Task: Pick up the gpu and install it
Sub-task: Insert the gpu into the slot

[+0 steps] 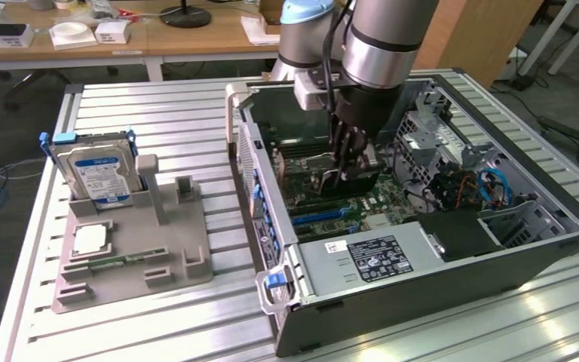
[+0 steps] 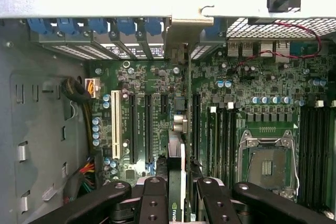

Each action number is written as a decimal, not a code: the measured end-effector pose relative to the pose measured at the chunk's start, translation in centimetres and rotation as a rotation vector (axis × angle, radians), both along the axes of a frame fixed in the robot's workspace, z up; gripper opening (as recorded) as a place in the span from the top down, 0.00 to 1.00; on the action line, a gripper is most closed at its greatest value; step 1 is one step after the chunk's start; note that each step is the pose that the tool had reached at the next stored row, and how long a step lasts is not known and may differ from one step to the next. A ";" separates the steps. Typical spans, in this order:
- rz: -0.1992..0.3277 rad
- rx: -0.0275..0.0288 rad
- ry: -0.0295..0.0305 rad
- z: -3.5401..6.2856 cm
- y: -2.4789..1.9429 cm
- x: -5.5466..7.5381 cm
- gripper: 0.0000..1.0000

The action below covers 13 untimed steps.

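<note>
Gripper (image 2: 176,195) closed partway on the gpu (image 2: 177,179), fingers (image 2: 153,203) clamping the thin card from both faces near its upper edge. Lowered deep inside the open computer case (image 1: 531,253), directly above the motherboard (image 2: 252,85). In the exterior view, gripper (image 1: 348,162) and dark card (image 1: 355,179) poised over the board's middle, between the drive cage and the case's rear wall.

Card held on edge, faces vertical, seen nearly edge-on from the wrist. Long axis parallel to the black expansion slots (image 2: 195,124), running from the gripper's side of the board toward the rear slot openings with their blue latches (image 2: 126,27). Silver bracket (image 2: 191,27) at the far end, pointing at that rear wall and apparently already level with an opening. Lower edge seemingly at or just over a slot; contact or full seating impossible to confirm.

Likely trouble from here: slight misalignment between card edge and slot, pressing the connector onto the slot's rim and stressing board or card. Bracket snagging on the rear frame, tipping the card. Grip on a thin, smooth card slipping under downward force. Uneven push leaving one end seated and the other raised.

Outside the case, on the slatted counter (image 1: 169,113): a grey holder (image 1: 133,260) carrying the hard drive (image 1: 99,175), well apart.
</note>
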State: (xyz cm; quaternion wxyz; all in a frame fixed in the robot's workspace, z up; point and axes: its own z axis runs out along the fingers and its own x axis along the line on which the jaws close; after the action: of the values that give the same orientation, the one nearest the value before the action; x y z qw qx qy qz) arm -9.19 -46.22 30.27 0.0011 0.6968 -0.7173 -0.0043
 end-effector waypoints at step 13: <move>0.000 0.0001 0.0101 -1.22 0.00 0.0 0.74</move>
State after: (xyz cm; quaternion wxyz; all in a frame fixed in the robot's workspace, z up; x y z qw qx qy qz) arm -9.19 -46.22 29.05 0.0047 0.6968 -0.7172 -0.0078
